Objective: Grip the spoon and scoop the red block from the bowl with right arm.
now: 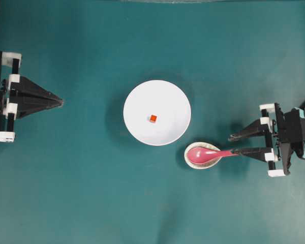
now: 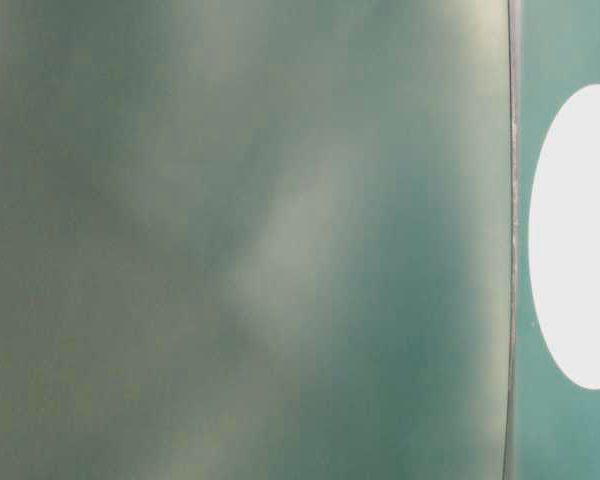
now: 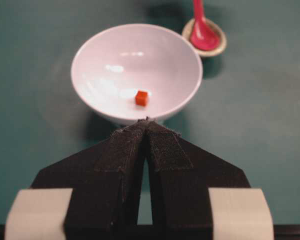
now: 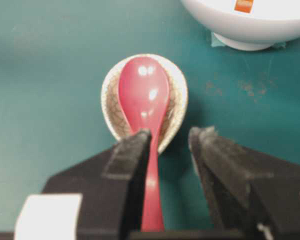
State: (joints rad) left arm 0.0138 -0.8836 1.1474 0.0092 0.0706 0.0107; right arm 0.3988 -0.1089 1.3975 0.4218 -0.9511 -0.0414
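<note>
Both fingers of the right gripper (image 4: 170, 145) stand spread; centre them over the spoon (image 4: 144, 95) handle before pinching.

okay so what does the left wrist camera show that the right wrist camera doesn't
Only the left wrist view: the whole white bowl and the shut left gripper.
Only the right wrist view: the open right gripper, the spoon's handle between its fingers, one finger against it.
Both: the pink spoon with its scoop in the speckled spoon rest, the red block, and the teal table.
</note>
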